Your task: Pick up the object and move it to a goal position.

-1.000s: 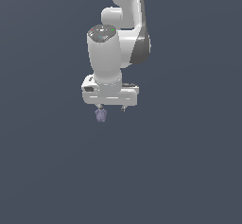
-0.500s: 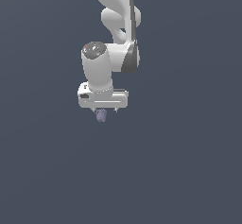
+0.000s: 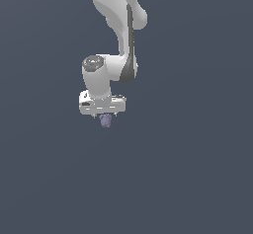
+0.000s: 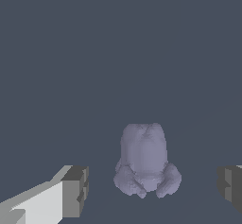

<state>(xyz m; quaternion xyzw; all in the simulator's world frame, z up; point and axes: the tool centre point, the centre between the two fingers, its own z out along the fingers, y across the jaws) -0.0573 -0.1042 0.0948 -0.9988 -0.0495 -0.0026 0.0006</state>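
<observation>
Since before, tool (without object) further left.

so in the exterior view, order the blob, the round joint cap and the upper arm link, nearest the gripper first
1. blob, right under the gripper.
2. round joint cap, above the hand.
3. upper arm link, top of frame.
</observation>
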